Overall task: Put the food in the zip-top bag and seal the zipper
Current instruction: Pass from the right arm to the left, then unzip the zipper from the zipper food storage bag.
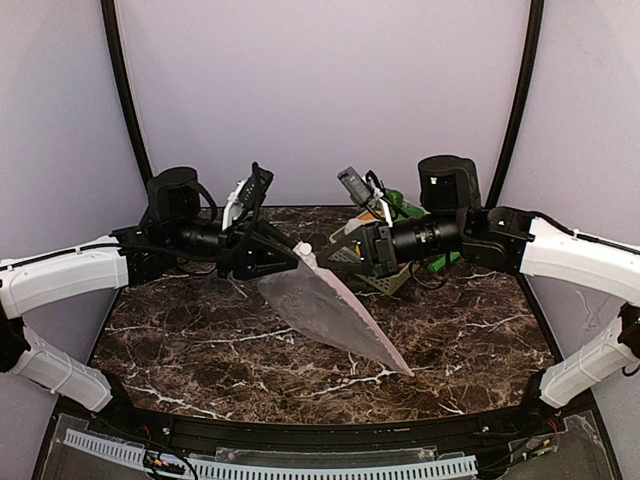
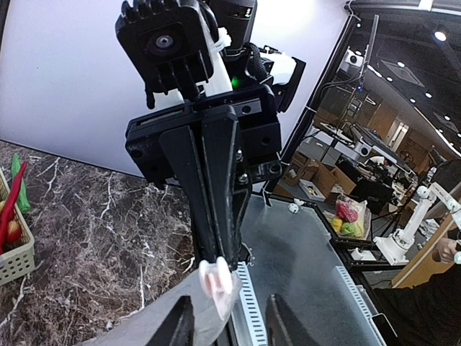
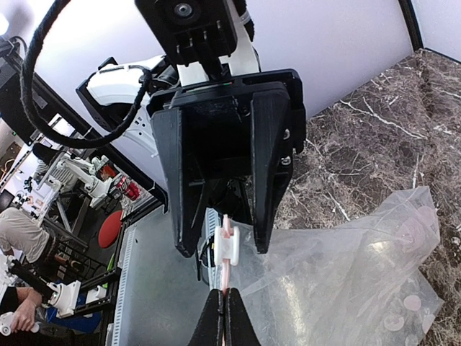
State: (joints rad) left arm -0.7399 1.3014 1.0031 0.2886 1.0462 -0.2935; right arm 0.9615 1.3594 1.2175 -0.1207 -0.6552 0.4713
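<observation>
While right claw (image 3: 225, 303) pinches zipper (image 3: 225, 277), left claw (image 2: 230, 313) gapes around it; zip-top bag (image 1: 335, 310) hangs, long axis slanting down-right.

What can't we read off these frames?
Basket: cut off by the left edge in the left wrist view; in the top view mostly behind the right arm. Contents can't be counted.
Bag: cloudy, glary plastic in all views; anything inside or not is unclear.
Zipper: sealed or open along its length, too thin in top view.

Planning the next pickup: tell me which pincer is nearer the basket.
Right. The right pincer, pinching the bag, sits just left of the basket; the left pincer is farther left, facing it.
</observation>
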